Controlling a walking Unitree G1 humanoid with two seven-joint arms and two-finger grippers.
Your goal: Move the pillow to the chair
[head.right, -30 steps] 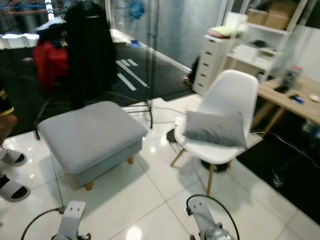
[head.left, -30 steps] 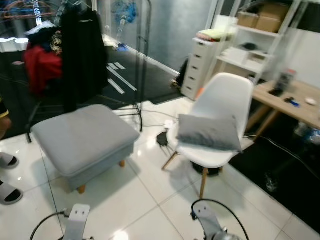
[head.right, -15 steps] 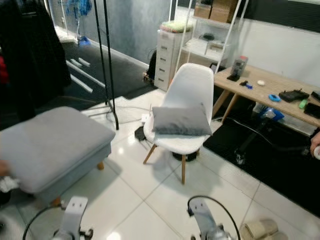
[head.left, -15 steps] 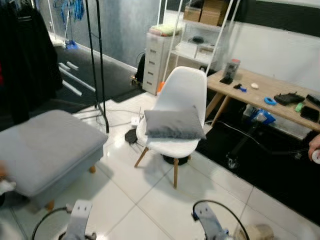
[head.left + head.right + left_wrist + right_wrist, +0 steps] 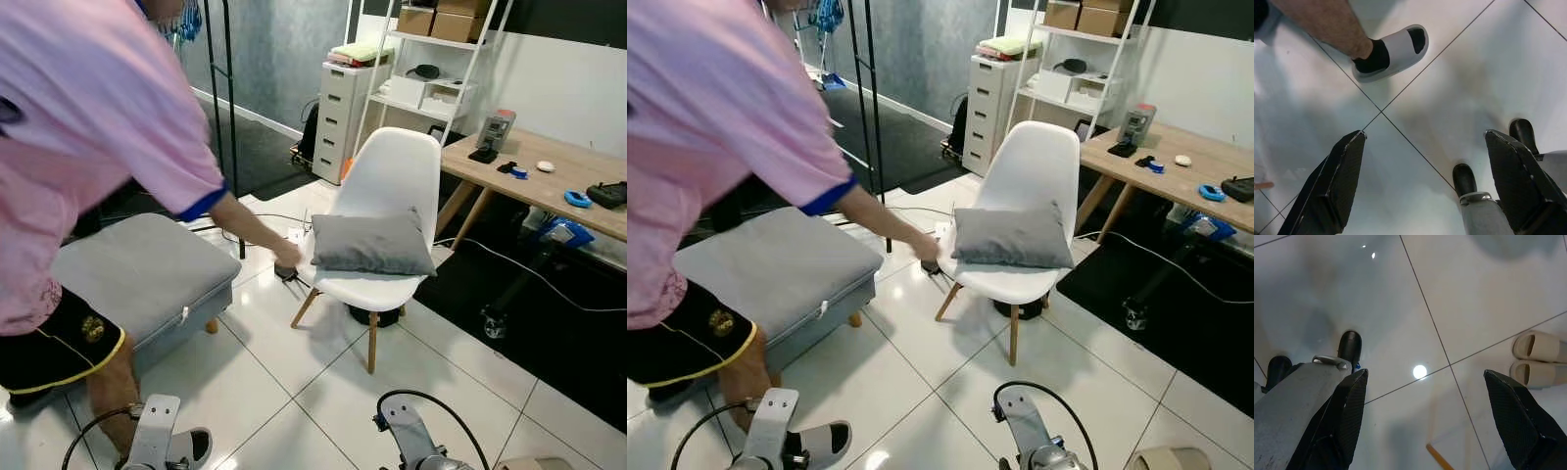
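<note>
Pillow: the soft grey pillow (image 5: pixel 372 245) is flat and four-cornered. It sits on the chair seat and leans on the chair back.
Chair: the chair (image 5: pixel 392 196) is smooth white plastic with a round back and thin wooden legs.
Stool: the stool (image 5: pixel 137 279) is big, square and covered in grey cloth, with short wooden feet. It is near the chair, to its left.
Person: a person (image 5: pixel 88 166) in a pink shirt and black shorts bends over the stool. One hand (image 5: pixel 287 258) reaches out just beside the chair's front edge.
Left gripper: the left gripper (image 5: pixel 1422 186) hangs low over the floor. Its two black fingers are spread wide and hold nothing. A grey slipper (image 5: pixel 1393 51) on the person's foot is below it.
Right gripper: the right gripper (image 5: pixel 1422 421) hangs low too, fingers spread wide, holding nothing. A pair of pale slippers (image 5: pixel 1540 360) lies on the floor nearby.
Floor: the floor (image 5: pixel 294 392) is shiny white tiles with thin dark lines.
Room: a wooden desk (image 5: pixel 549 181) stands to the right of the chair. White drawers (image 5: pixel 338 117) and a white shelf (image 5: pixel 436 69) stand behind it.
</note>
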